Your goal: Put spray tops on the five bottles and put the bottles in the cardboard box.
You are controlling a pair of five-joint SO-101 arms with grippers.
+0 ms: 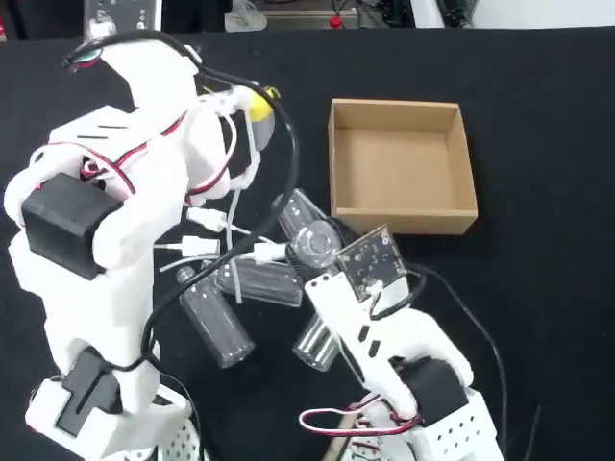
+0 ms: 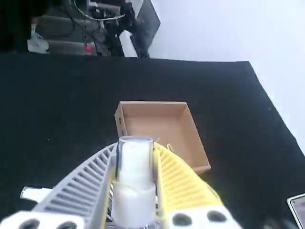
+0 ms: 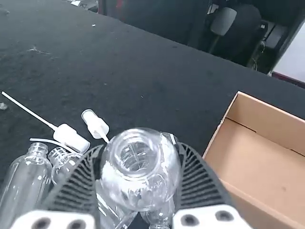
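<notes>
The white spray top (image 2: 136,188) sat clamped upright between the fingers of the left claw (image 2: 137,152), and a clear bottle (image 3: 138,174), neck open and bare, was gripped in the right claw (image 3: 139,149), so the first capping looked about to be attempted rather than done. The cardboard box (image 1: 399,223) lay just beyond both claws with nothing in it. By that reading the whole task remained: no bottle wore a top and none was boxed. Below and beside the right claw, uncapped bottles (image 1: 219,322) lay on their sides, some touching, with loose spray tops (image 3: 71,136) scattered near them on the black table (image 1: 538,144). That clutter crowded the right claw and would likely hamper later pickups; the way to the box looked open.
</notes>
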